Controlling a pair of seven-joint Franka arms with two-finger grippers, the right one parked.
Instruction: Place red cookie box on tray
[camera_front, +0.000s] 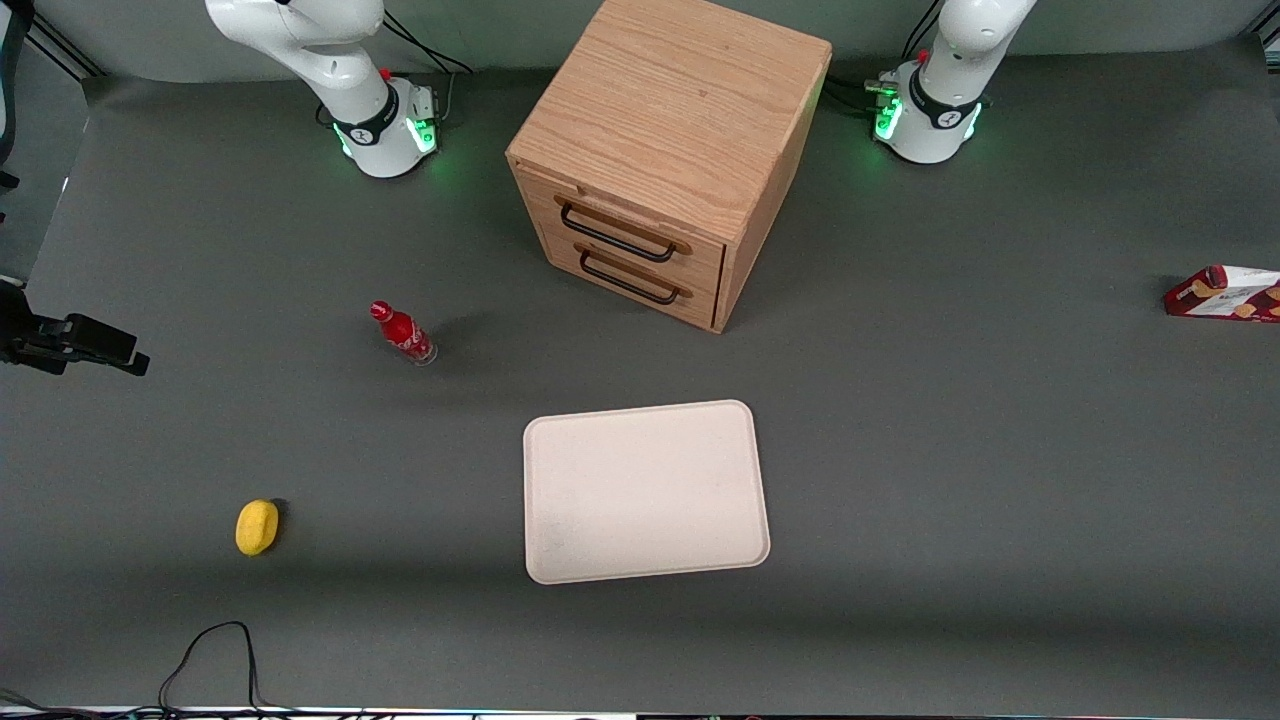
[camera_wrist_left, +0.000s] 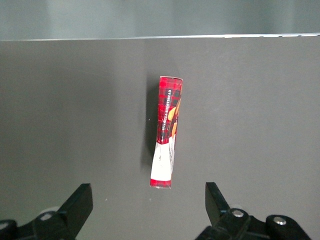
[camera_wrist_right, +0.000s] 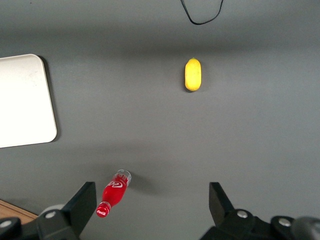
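Approach step, nothing grasped yet: gripper (camera_wrist_left: 147, 205) hovers above the box (camera_wrist_left: 166, 132), fingers (camera_wrist_left: 80, 202) spread wide w/ nothing between them. Box lies flat on the table (camera_front: 1000, 450) at the working arm's end, well apart from the tray (camera_front: 645, 490), which sits in front of the cabinet (camera_front: 660, 150) w/ nothing on it. Next, prob: drop straight down so fingers straddle the box's narrow width, close, lift, then carry to tray.

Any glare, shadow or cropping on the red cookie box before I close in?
Front view: the red cookie box is cut off by the frame edge, evenly lit. Left wrist view: the whole box is sharp, without glare, a narrow shadow along one side, the open tool above it. The tray looks slightly washed out.
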